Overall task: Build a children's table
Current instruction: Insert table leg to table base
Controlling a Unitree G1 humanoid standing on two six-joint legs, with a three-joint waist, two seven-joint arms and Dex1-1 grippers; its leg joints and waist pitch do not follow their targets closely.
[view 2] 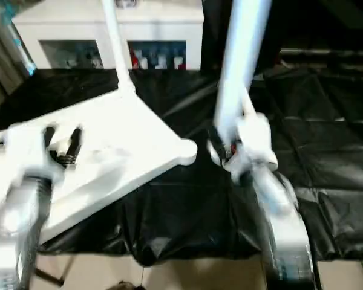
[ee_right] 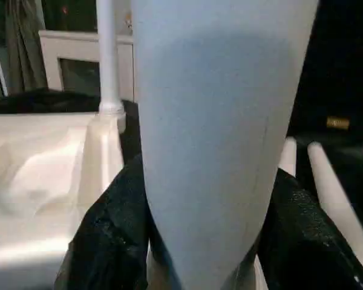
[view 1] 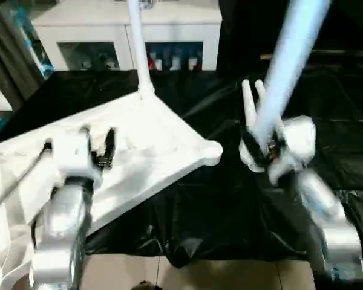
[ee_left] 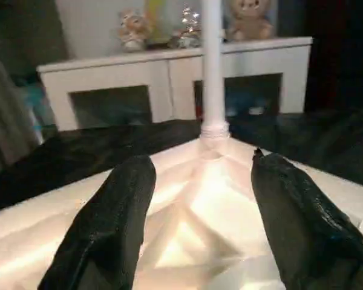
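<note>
Tabletop first: the white plastic slab lies ribbed side up on the black sheet, reaching from the sheet's left edge toward its middle, with one leg already standing upright in its far corner socket. Behind the sheet stands a white cabinet with glass fronts. The right gripper is clamped on a second leg, holding it raised and slanted just right of the tabletop's near right corner socket; two more legs lie on the sheet behind it. The left gripper hovers over the ribs with its fingers apart and nothing between them. To seat this leg cleanly, I would bring it upright, centre its lower end over that free socket, let the empty gripper steady the slab, and press straight down rather than at an angle.
</note>
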